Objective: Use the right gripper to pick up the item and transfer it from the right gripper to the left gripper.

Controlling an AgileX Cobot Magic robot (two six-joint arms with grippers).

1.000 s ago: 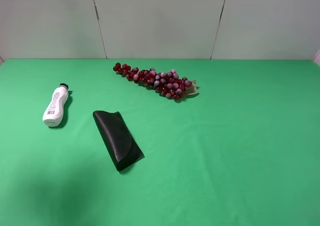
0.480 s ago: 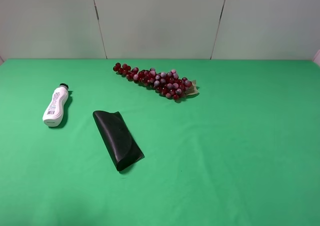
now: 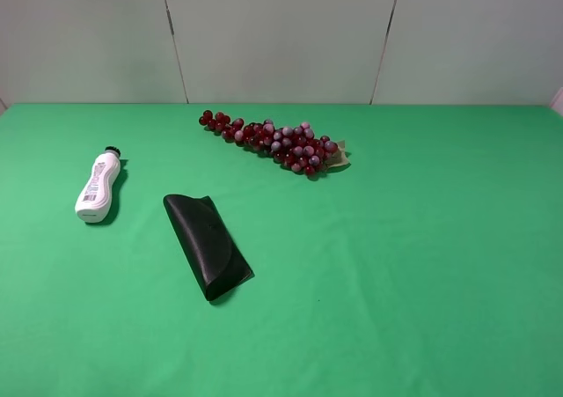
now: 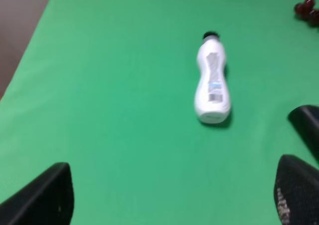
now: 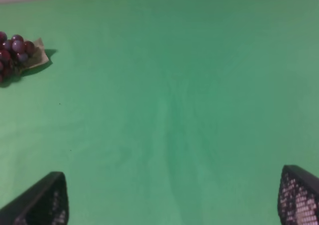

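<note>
The item, a small white bottle with a black cap and printed label, lies on its side at the left of the green table, cap pointing away. The left wrist view shows it ahead of my left gripper, which is open and empty, its fingertips wide apart at the frame's lower corners. My right gripper is open and empty over bare green cloth; the bottle does not show in its view. Neither gripper shows in the exterior high view.
A black folded case lies right of the bottle, and its end shows in the left wrist view. A red grape bunch lies at the back centre, its tip in the right wrist view. The table's left edge is near.
A faint shadow at the lower left of the table a second ago has gone. The bottle, case and grapes have not moved.
</note>
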